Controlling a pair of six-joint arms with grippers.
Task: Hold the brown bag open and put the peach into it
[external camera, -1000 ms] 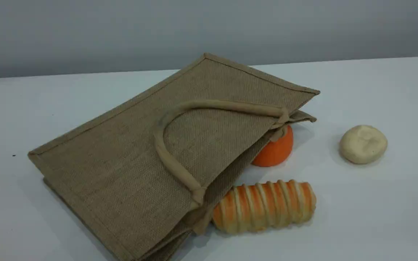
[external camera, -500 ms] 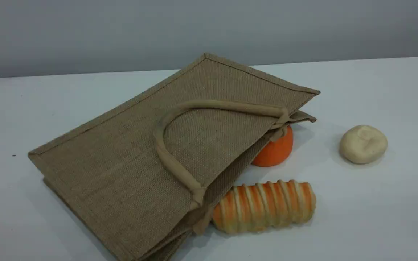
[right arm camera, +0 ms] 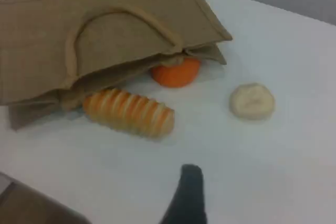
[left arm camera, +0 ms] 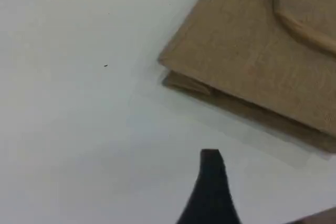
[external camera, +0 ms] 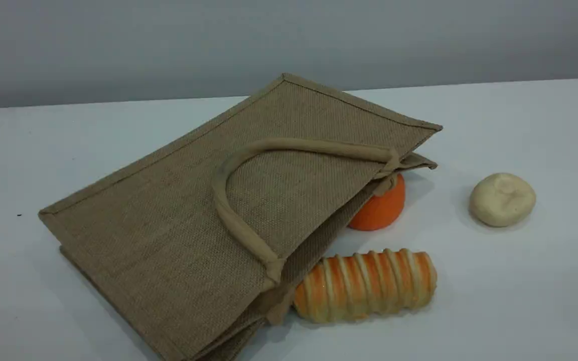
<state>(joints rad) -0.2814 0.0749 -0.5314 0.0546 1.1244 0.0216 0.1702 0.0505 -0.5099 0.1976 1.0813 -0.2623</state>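
While the large tan woven jute bag (external camera: 208, 215) lay flat on my white worktop (external camera: 520, 301), mouth toward four o'clock, both tools hovered released: left tool (left arm camera: 211, 192) off its seven o'clock corner, right tool (right arm camera: 188, 195) near the striped orange bread roll (external camera: 365, 285). I could not see any peach.

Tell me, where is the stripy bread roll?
In the scene view the stripy bread roll lies on the white table, front and right of centre, against the brown bag, just nearer than the orange fruit.
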